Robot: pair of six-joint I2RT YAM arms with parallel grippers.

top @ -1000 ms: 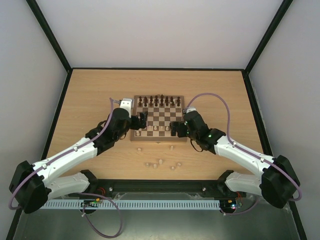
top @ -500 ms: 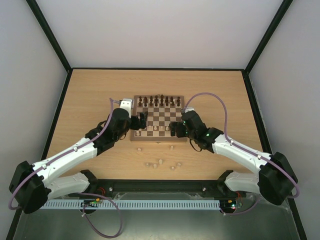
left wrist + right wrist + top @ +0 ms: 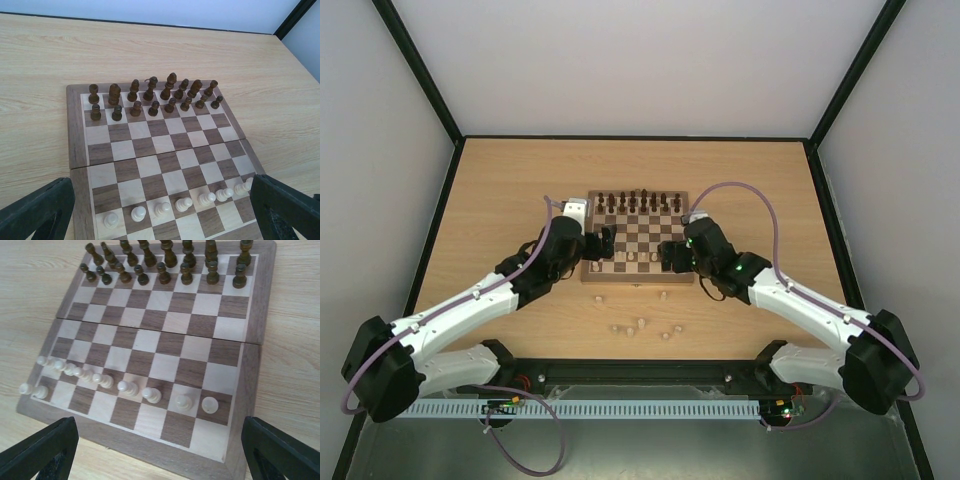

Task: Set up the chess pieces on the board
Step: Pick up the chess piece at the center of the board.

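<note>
Chess pieces (image 3: 127, 387): board's (image 3: 260, 365) near edge.
Left gripper (image 3: 604, 243): wide, left edge.
Right gripper (image 3: 669, 254): wide (empty), right edge.
Table (image 3: 500, 190): wood.

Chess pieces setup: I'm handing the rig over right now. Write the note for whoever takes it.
Left pincer: open, empty, at the board's left edge.
Right pincer: open, empty, at its right edge.
Done: pale pawns in a row on the near half; dark pieces fill the far rows.
Left: several pale pieces loose on the table in front of the board, to be placed.
</note>
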